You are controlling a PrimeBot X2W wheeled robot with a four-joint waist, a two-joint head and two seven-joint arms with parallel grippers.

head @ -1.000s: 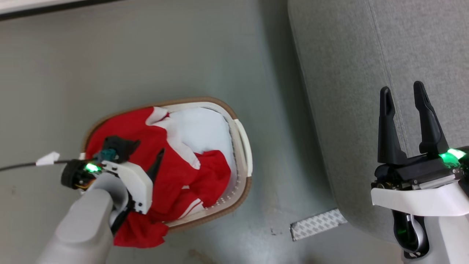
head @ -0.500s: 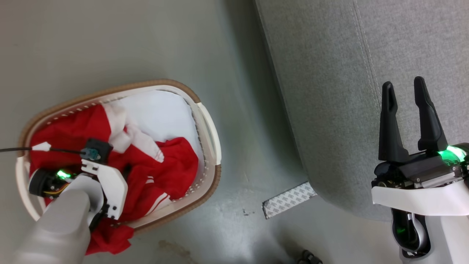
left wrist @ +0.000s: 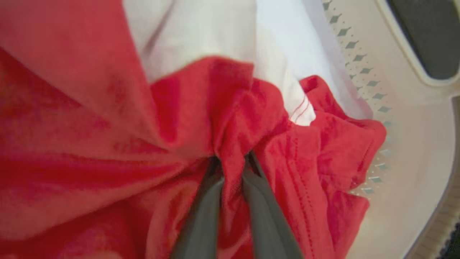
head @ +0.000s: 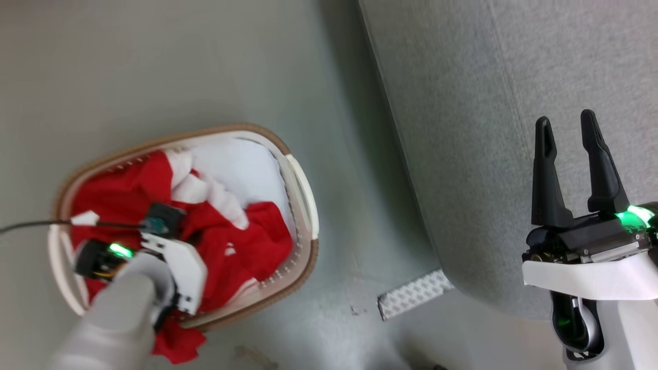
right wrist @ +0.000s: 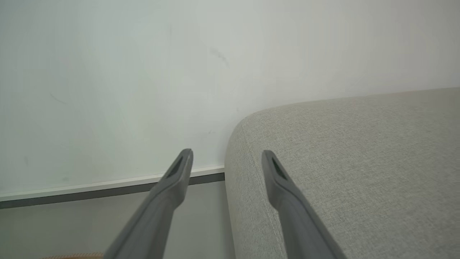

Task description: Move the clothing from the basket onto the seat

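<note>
The white basket (head: 304, 191) with a brown rim stands on the floor at the left. The red clothing (head: 257, 246) with white panels lies bunched inside it, one end hanging over the near rim. My left arm's wrist (head: 177, 262) reaches down into the basket. In the left wrist view my left gripper (left wrist: 233, 169) is shut on a raised fold of the clothing (left wrist: 107, 126), close to the perforated basket wall (left wrist: 413, 144). My right gripper (head: 568, 128) stands open with nothing between its fingers, above the grey seat (head: 478, 92), at its edge (right wrist: 359, 162).
A plain pale cloth (head: 247, 167) lies under the red garment at the basket's far end. A patterned grey-white strip (head: 415, 294) lies on the floor by the seat's corner. A black cable (head: 31, 226) runs left from my left wrist. A wall with skirting (right wrist: 107, 187) stands beyond the seat.
The head camera has shifted. My left gripper's finger, seen above the cloth a second ago, is now sunk in the red fabric, which has bunched up. The right gripper has not moved.
</note>
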